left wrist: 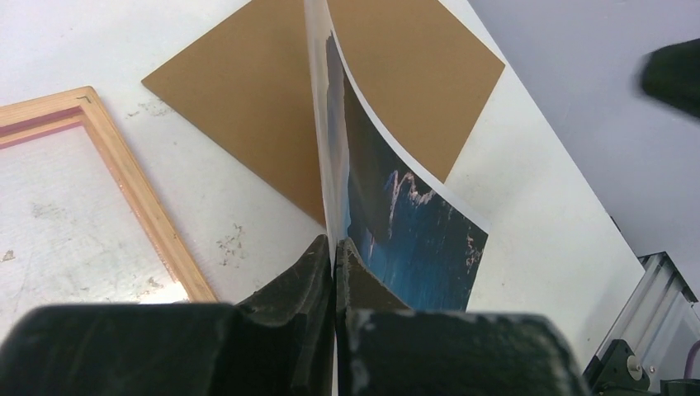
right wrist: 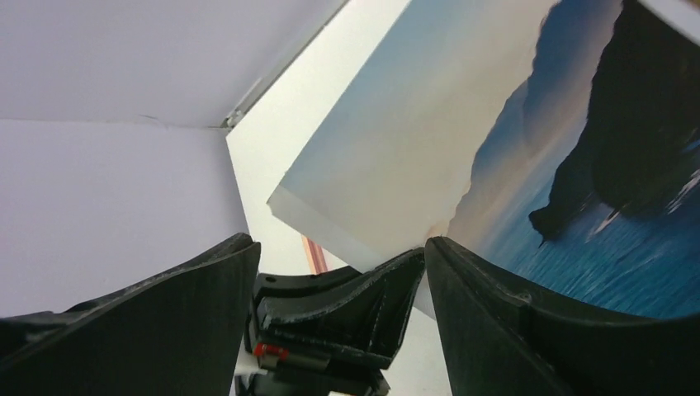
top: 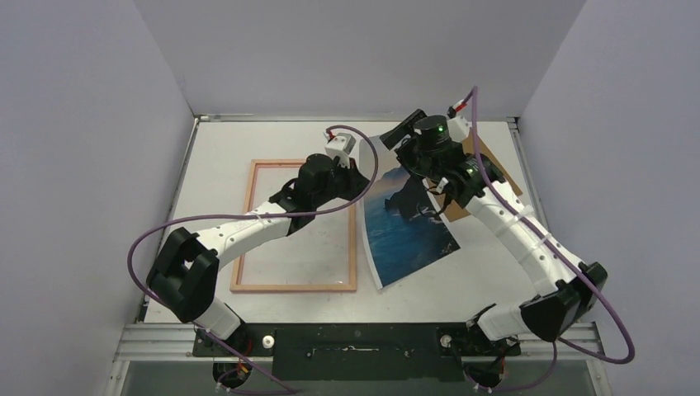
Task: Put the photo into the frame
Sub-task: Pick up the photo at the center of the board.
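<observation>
The photo [top: 409,219] of blue sea and dark mountains hangs curved from my left gripper to the right of the frame, its near end resting on the table. My left gripper [top: 357,175] is shut on the photo's upper left edge; the left wrist view shows both fingers [left wrist: 314,276] pinching the sheet [left wrist: 413,239]. My right gripper [top: 402,132] is open at the photo's far end, its jaws spread wide and holding nothing [right wrist: 338,280]; the photo [right wrist: 462,124] lies just beyond its right finger. The frame [top: 252,223] lies flat with its tan wood side up, left of the photo.
A brown cardboard board [top: 498,177] lies flat at the back right under my right arm and also shows in the left wrist view [left wrist: 248,91]. The frame's rail [left wrist: 132,190] is near my left gripper. Grey walls close in the back and sides.
</observation>
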`<state>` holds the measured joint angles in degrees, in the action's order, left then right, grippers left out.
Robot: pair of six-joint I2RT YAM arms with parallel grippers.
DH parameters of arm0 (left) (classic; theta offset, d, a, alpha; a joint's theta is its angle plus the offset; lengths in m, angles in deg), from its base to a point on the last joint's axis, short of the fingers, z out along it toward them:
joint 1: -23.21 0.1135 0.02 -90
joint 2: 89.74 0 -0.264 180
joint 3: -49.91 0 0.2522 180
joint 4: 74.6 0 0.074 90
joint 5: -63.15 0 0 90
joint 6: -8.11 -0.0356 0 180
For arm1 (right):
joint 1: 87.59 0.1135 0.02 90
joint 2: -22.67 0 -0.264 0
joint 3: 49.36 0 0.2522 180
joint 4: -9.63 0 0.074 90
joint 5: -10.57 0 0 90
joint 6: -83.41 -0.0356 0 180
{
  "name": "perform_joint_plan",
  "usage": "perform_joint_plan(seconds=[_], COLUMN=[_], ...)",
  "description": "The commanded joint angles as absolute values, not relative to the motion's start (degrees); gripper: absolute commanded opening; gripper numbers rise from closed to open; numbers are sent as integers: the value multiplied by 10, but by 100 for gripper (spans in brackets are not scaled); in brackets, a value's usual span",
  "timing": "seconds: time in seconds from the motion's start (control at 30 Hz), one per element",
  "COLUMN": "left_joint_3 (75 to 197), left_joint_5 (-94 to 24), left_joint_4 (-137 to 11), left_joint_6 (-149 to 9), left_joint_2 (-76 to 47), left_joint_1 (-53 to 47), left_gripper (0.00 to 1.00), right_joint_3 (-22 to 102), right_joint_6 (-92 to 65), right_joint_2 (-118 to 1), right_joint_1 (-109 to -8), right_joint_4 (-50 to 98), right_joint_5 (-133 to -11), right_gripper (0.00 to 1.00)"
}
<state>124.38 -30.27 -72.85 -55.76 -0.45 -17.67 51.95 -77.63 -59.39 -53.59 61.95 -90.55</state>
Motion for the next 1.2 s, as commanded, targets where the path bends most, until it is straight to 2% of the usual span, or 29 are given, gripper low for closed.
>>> perform_joint_plan(seconds=[0.0, 0.23, 0.37, 0.47, 0.57, 0.8, 0.9, 1.17], left_joint_3=[1284, 1353, 1459, 1507, 1507, 1519, 1511, 1499], left_joint_5=[-285, -292, -293, -283, -307, -326, -341, -352], left_joint_4=[-699, -581, -391, -325, -325, -310, -311, -311], left_joint_6=[-554, -492, -438, -416, -362, -310, -290, -258], left_joint_2=[-30, -20, 2, 16, 14, 8, 6, -4], left_joint_1=[-173, -148, -127, -122, -105, -81, -70, -62], left_gripper=[0, 0, 0, 0, 0, 0, 0, 0], right_joint_3=[500, 444, 392, 373, 385, 436, 454, 482], right_joint_6=[-700, -584, -512, -477, -438, -364, -352, -310], right_joint_2=[-517, -450, -410, -402, -435, -544, -583, -660], right_joint_1=[-544, -550, -538, -507, -399, -220, -180, -146], right_joint_4=[576, 583, 557, 571, 604, 614, 639, 669], right_joint_5=[-972, -971, -932, -940, -1018, -1161, -1224, -1294], right_gripper=[74, 72, 75, 80, 81, 83, 83, 80])
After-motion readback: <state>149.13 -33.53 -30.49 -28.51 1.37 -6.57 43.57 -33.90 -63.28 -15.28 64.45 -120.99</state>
